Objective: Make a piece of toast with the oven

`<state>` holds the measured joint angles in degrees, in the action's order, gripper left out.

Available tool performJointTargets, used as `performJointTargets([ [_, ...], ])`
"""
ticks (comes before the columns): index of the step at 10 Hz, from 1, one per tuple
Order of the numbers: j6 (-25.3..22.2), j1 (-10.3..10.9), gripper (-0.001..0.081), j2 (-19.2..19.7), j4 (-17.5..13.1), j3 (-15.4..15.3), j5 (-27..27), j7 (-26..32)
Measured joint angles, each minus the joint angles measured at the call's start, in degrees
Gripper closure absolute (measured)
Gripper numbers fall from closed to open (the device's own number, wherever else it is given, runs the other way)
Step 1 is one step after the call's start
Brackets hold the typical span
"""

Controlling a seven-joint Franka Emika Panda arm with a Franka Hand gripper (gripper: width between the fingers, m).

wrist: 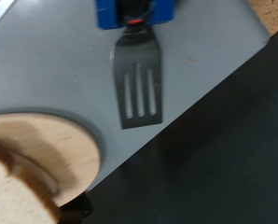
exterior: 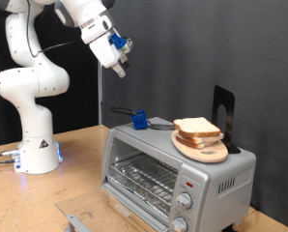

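Note:
The piece of toast (exterior: pixel 196 128) lies on a round wooden board (exterior: pixel 204 151) on top of the silver oven (exterior: pixel 221 179), at the exterior view's right. The oven's wire rack (exterior: pixel 144 177) shows at its front, with two knobs (exterior: pixel 184 202) beside it. My gripper (exterior: pixel 119 65) hangs in the air above and to the exterior view's left of the oven, with nothing seen between its fingers. In the wrist view the toast (wrist: pixel 16 189) and board (wrist: pixel 55 149) sit at one edge; the fingers do not show there.
A black slotted spatula (wrist: pixel 137 86) with a blue block (exterior: pixel 139 120) at its handle lies on the oven top beside the board. A black stand (exterior: pixel 223 114) rises behind the board. The robot's white base (exterior: pixel 33 145) stands on the wooden table.

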<state>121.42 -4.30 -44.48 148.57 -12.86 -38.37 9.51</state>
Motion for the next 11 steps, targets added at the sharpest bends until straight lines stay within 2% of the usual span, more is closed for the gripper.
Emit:
performJointTargets([
  [3, -1.2, -0.2, -0.0003, -1.4, 0.6, -2.3, 1.1, -4.1],
  [6, -2.0, -0.4, -0.0003, -1.2, 0.5, -2.2, 1.4, -3.7],
  [8, -2.8, -0.4, -0.0003, 0.5, 0.1, -2.1, 2.9, -0.9],
  [11, -2.2, -0.5, -0.0003, 5.4, -1.1, -2.1, 4.7, 1.9],
])
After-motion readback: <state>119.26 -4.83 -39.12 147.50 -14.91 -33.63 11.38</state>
